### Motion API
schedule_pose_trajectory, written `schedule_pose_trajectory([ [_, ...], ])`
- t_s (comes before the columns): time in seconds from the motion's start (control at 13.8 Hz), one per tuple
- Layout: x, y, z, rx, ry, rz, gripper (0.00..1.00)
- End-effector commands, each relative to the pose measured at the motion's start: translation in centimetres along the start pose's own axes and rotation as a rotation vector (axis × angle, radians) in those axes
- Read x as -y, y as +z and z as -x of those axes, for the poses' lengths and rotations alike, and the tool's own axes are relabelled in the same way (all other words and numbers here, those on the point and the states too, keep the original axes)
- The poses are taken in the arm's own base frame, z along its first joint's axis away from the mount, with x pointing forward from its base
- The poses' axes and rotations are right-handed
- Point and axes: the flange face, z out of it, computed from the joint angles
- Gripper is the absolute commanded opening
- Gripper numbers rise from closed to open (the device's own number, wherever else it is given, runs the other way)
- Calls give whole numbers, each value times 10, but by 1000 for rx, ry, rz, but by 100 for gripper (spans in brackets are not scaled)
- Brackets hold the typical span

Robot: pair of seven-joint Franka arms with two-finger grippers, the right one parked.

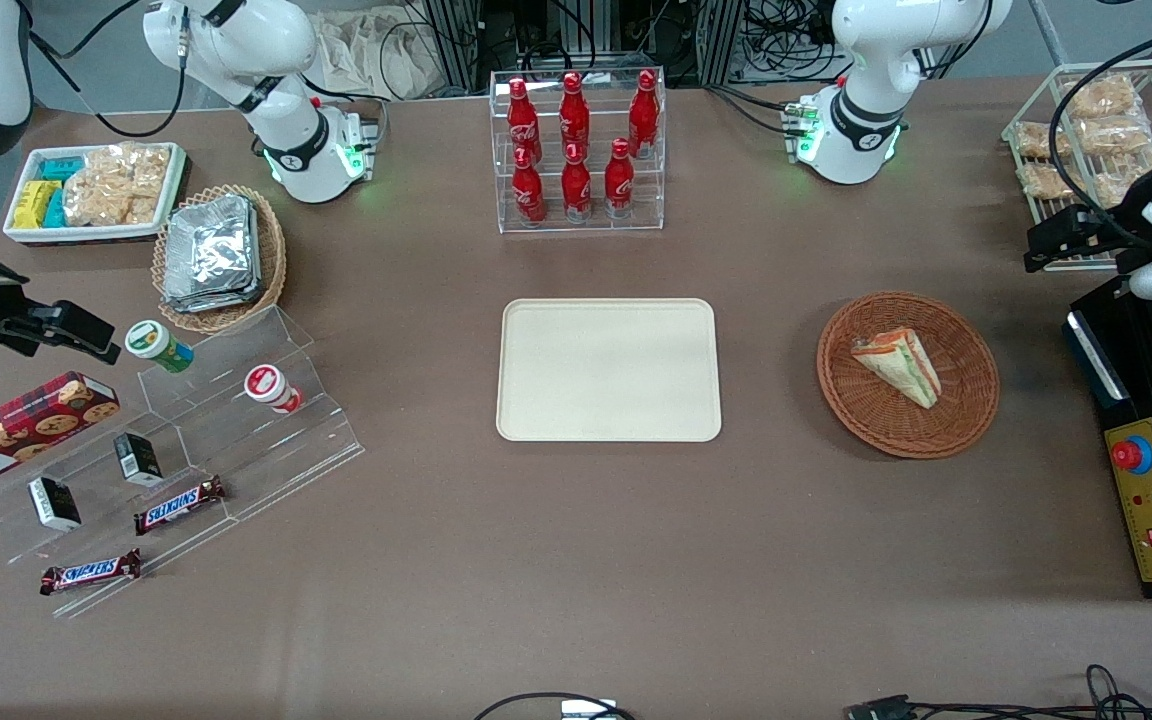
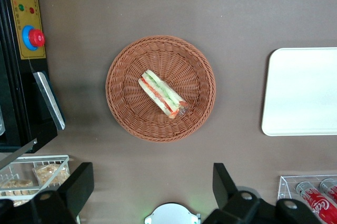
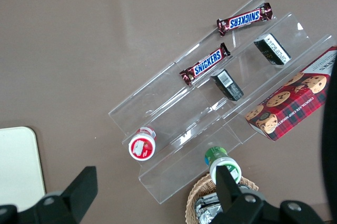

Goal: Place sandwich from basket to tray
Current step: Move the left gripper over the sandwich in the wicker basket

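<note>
The left arm's gripper (image 2: 150,192) hung high above the table with its 2 fingers (image 2: 79,184) spread wide apart and nothing between them. Below it, a little apart from the point under the fingers, stood the round reddish-brown basket (image 2: 124,66), and the sandwich (image 2: 163,94) lay inside this basket, near its middle, on its side so that the green and red layers of filling showed. The gripper touched neither the basket nor the sandwich. In the front view the sandwich (image 1: 898,364) pointed its narrow end toward the camera, and the basket (image 1: 966,400) sat toward the working arm's end of the table. The cream tray (image 1: 608,370) lay flat at the middle of the table, well apart from the basket and bare on top. Near the gripper was also a black control box (image 1: 1151,480) with a red button (image 1: 1127,454), just beside the basket.
</note>
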Motion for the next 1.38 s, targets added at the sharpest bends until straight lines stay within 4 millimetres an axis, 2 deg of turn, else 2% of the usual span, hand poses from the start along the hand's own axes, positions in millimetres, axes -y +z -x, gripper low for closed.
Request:
schedule_pose_trajectory([
  [0.0, 0, 19, 2, 15, -48, -10, 100],
  [0.15, 2, 41, 6, 3, -124, -12, 100],
  [0.36, 4, 95, 22, -39, -217, -14, 100],
  [0.51, 2, 137, 25, -45, -290, -14, 100],
  [0.65, 2, 166, 27, -73, -379, -9, 100],
  [0.94, -2, 200, 24, -96, -497, 2, 100],
  [1.31, -9, 259, 29, -136, -588, 20, 100],
])
